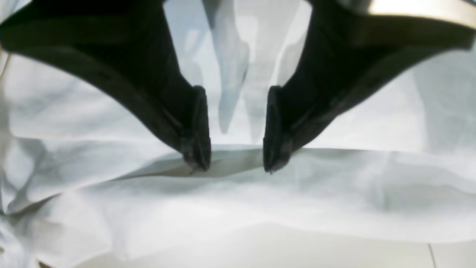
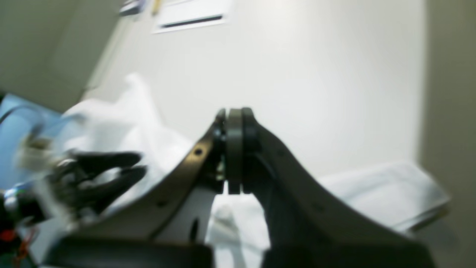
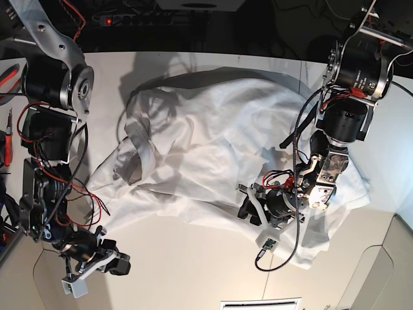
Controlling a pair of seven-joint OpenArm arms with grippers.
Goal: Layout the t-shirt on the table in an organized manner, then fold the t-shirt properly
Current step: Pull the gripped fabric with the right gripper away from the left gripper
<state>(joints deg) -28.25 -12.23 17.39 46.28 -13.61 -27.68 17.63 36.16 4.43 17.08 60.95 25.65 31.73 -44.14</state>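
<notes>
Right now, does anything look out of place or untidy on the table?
Yes. The t-shirt lies crumpled on the table, with folds bunched on its left side in the base view; it is not spread flat.

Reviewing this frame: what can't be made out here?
- Base view: left gripper fingers hidden by its own wrist; contact with the t-shirt unclear.
- Right wrist view: motion blur; right gripper shut, t-shirt detail lost.
- Left wrist view: shirt edges cut off by the frame.
</notes>
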